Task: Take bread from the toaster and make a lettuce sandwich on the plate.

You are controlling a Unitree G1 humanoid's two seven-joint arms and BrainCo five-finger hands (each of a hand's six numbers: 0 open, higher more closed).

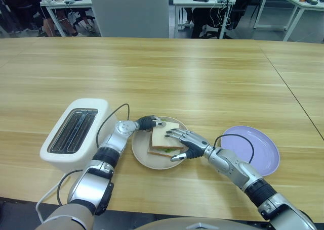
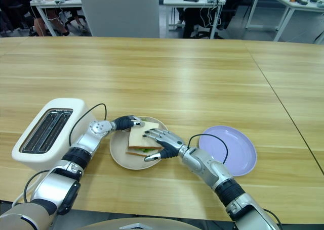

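You have two plates on the bench (image 1: pixel 202 78). The beige plate (image 1: pixel 144 156) sits just right of the toaster (image 1: pixel 96 108) and carries the sandwich (image 1: pixel 161 135): a pale top slice of bread lying flat over a second slice. A thin bit of green lettuce (image 1: pixel 166 150) peeks out at the near edge. The purple plate (image 1: pixel 263 159) lies further right, close to the beige one but not touching it.

Your left hand (image 1: pixel 148 122) is at the far left rim of the beige plate. It is curled narrow, with its fingertips pinching the far left corner of the top slice. Your right hand (image 1: pixel 188 140) lies wide over the right side of the sandwich. Its fingers are stretched out flat on the top slice and its thumb points left along the near edge.

The right hand covers the sandwich's right edge, so you cannot see how the slices line up there. The lower slice sticks out past the top one at the near edge, showing a pale strip and its brown crust, and most of the lettuce is hidden between them. The toaster's two slots look dark from this angle, and you cannot tell what is inside. Its white cord (image 1: pixel 48 202) runs off the near edge of the view. The right forearm crosses the near left rim of the purple plate.
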